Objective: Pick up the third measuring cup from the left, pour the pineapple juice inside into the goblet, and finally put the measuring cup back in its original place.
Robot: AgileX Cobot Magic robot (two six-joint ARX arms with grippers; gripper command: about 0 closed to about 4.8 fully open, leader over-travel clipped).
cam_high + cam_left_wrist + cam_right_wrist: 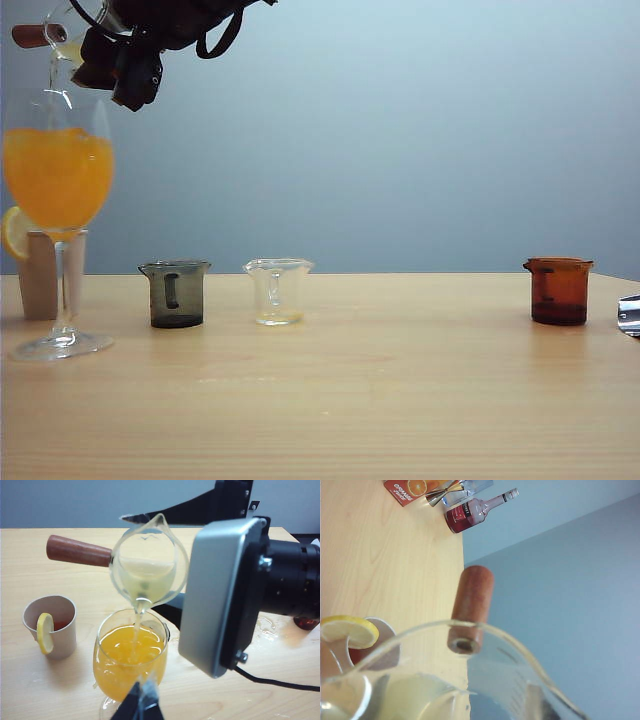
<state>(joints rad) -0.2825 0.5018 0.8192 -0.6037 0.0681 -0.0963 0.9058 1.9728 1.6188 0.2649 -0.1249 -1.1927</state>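
The third measuring cup (148, 562), clear with a brown wooden handle (77, 551), is tipped spout-down over the goblet (131, 660). My right gripper (120, 60), reaching across to the upper left of the exterior view, is shut on it. Pale yellow pineapple juice (137, 616) runs in a thin stream into the goblet, which holds deep orange drink (58, 180). More juice (410, 700) lies in the cup right at the right wrist camera. My left gripper (140, 706) sits high up near the goblet, fingers together, and is out of the exterior view.
A paper cup with a lemon slice (52, 630) stands just behind the goblet. A smoky grey cup (176, 293), a clear cup (278, 290) and an amber cup (558, 290) stand in a row. A bottle (475, 510), carton (407, 490) and jigger (442, 494) lie farther off.
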